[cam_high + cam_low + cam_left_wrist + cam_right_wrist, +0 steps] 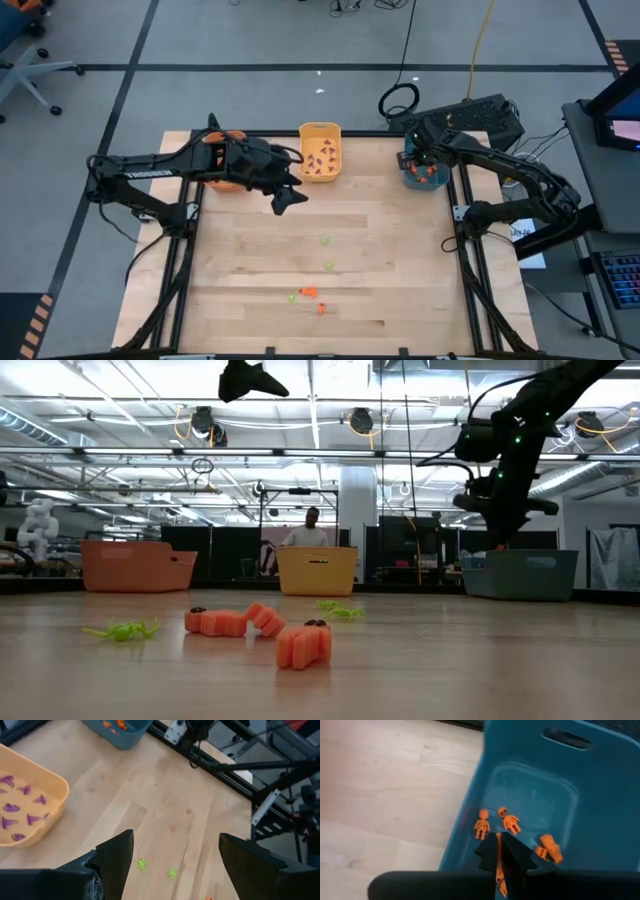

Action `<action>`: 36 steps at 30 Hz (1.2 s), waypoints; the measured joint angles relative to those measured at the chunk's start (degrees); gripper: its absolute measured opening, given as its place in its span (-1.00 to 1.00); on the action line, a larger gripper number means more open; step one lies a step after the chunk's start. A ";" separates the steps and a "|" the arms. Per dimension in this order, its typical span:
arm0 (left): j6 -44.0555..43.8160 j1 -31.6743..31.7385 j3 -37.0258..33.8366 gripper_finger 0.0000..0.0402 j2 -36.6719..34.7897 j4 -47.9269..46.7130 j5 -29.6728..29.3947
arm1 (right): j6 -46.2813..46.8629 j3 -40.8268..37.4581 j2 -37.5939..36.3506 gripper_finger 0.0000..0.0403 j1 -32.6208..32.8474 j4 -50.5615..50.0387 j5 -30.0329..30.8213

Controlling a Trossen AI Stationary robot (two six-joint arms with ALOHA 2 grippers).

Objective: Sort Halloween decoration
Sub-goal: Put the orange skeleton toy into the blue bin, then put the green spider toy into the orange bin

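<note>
Halloween decoration [497, 865] in orange sits pinched between your right gripper's [499, 851] closed fingers, low over the teal bin [424, 172], where other orange pieces lie. Your left gripper [291, 198] hangs above the surface [380, 250] beside the yellow bin [320, 132], fingers spread wide and holding nothing. That yellow bin already carries purple pieces [20, 810]. The orange bin [135, 565] stands behind your left arm. You still have green pieces [326, 253] and orange pieces [313, 297] loose near the front edge. Nothing blocks them.
</note>
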 joint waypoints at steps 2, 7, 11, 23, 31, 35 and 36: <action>0.01 0.00 0.00 0.46 0.00 -0.77 0.66 | 1.81 0.00 0.00 -0.96 0.00 -0.63 0.74; -0.09 0.00 -0.02 0.46 0.01 -2.97 0.88 | 6.32 0.00 0.00 -0.77 0.00 -4.09 0.01; -1.59 -0.29 -0.04 0.46 -0.16 -3.67 0.93 | 9.23 0.33 -0.53 -0.53 0.20 -8.38 -2.64; -1.74 -5.10 -0.04 0.46 -0.68 -5.51 -4.08 | 10.62 2.32 -13.08 -0.13 3.89 -7.80 -5.52; -5.81 -7.18 -0.09 0.46 -0.68 -14.27 -7.92 | 16.91 2.60 -24.63 -0.14 14.52 -0.93 -6.78; -7.62 -11.37 -1.11 0.46 -0.66 -14.00 -8.14 | 17.81 2.60 -27.04 -0.14 21.49 2.32 -6.78; -7.80 -12.91 -1.14 0.46 -0.66 -13.98 -8.72 | 17.57 2.60 -27.27 -0.14 23.15 2.84 -6.78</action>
